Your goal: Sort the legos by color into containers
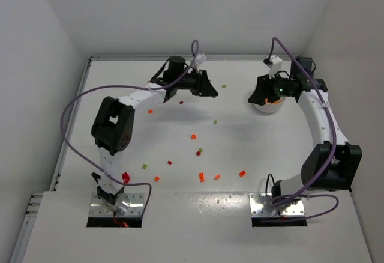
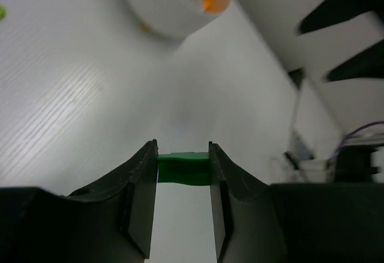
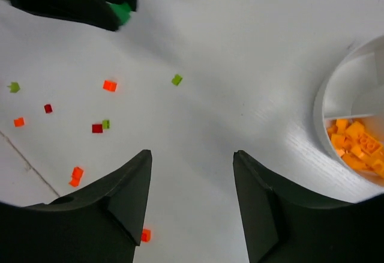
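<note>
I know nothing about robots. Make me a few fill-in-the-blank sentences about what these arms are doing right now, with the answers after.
The left gripper is shut on a small ___ brick. The right gripper stands ___ and holds nothing. The bricks lying in the white dish are ___.
Missing words: green; open; orange.

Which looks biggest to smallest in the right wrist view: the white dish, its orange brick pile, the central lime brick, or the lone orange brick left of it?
1. white dish, though cropped
2. orange brick pile
3. central lime brick and lone orange brick: look alike, unranked
</note>
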Available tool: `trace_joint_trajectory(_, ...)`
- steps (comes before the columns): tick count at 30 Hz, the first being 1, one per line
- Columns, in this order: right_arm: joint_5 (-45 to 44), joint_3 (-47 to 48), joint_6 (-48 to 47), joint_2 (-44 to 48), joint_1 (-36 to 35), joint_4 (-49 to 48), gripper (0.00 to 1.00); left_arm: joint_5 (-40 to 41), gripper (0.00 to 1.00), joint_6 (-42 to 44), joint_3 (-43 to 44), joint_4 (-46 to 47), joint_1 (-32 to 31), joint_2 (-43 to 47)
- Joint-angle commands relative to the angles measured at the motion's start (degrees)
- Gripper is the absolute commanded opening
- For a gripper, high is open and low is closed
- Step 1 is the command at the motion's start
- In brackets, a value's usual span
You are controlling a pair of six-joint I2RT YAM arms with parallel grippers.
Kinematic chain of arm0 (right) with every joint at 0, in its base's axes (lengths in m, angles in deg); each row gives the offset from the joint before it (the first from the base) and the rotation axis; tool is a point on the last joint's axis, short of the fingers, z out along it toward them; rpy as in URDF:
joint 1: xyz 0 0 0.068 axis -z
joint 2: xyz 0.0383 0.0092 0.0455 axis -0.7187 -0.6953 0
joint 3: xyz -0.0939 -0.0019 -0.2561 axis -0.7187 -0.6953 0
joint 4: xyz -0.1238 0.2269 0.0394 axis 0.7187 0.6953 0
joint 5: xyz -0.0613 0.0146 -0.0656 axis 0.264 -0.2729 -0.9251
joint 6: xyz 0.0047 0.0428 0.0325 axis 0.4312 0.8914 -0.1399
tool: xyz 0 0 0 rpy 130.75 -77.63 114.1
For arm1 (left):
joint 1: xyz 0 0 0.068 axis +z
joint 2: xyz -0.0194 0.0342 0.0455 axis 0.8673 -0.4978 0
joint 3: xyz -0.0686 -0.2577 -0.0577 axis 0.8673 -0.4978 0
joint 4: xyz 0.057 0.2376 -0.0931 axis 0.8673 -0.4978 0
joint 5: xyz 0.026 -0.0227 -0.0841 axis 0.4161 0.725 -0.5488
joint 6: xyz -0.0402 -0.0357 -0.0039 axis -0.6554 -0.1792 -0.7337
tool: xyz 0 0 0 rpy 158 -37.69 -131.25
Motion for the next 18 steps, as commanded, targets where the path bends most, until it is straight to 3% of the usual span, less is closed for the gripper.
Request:
trace_joint_trajectory(1, 0.7, -3.7, 4.6, 1.1, -3.2, -13.7, 0.57, -11.9, 0.24, -21.5, -6.9, 22.7, 4.5, 7.6)
trace_joint_trajectory(5, 0.1, -7.0, 15.8, 2.9, -7.8, -25.9, 0.57, -11.2, 0.22, -39.1, -17.4, 38.4, 9.8, 11.2)
trace_joint_trajectory(9, 2.2, -8.9, 23.3, 0.9, -12.2, -39.9, 0.56, -9.9, 0.21, -55.8, -22.6, 49.6, 14.9, 12.4)
trace_joint_trajectory(12, 5.3, -8.2, 26.2, -2.7, -14.6, -43.8, 0.55, -8.7, 0.18, -60.1, -25.2, 51.1, 16.7, 12.9)
trace_joint_trajectory(16, 7.8, -5.8, 31.7, -8.1, -18.3, -56.0, 0.55, -7.4, 0.10, -66.6, -27.8, 53.0, 18.1, 13.4)
trace_joint_trajectory(18, 7.8, -3.3, 30.8, -10.6, -20.2, -56.0, 0.55, -6.6, 0.06, -69.3, -29.0, 53.0, 18.1, 13.4)
